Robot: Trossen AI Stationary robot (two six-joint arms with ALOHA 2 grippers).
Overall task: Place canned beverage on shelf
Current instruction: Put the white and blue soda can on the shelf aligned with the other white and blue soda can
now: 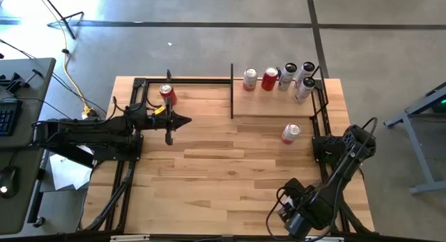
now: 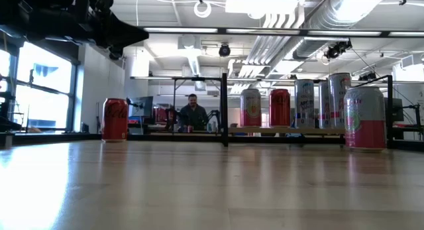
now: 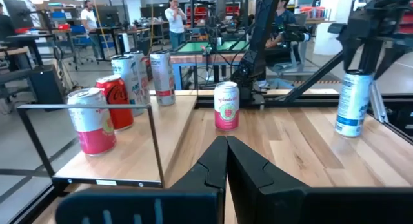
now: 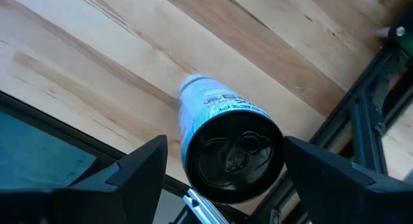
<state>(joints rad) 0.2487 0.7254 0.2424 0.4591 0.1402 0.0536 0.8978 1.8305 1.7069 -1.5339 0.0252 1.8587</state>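
Observation:
A blue-and-white can (image 4: 219,130) stands upright on the table near its right front corner. My right gripper (image 4: 226,146) points down over it, open, with one finger on either side of the can's top (image 4: 235,156); I see no touch. In the high view my right gripper (image 1: 293,214) hides this can. The shelf (image 1: 279,106) lies at the far right, its black upright open frame at its left end. Several cans (image 1: 270,79) stand on it. My left gripper (image 1: 187,121) hovers shut and level at the left middle.
A pink-and-white can (image 1: 290,133) stands on the table just in front of the shelf. A red cola can (image 1: 168,94) stands at the far left, behind my left arm. Black frame rails (image 1: 322,123) run along the table's sides. People show in the room beyond.

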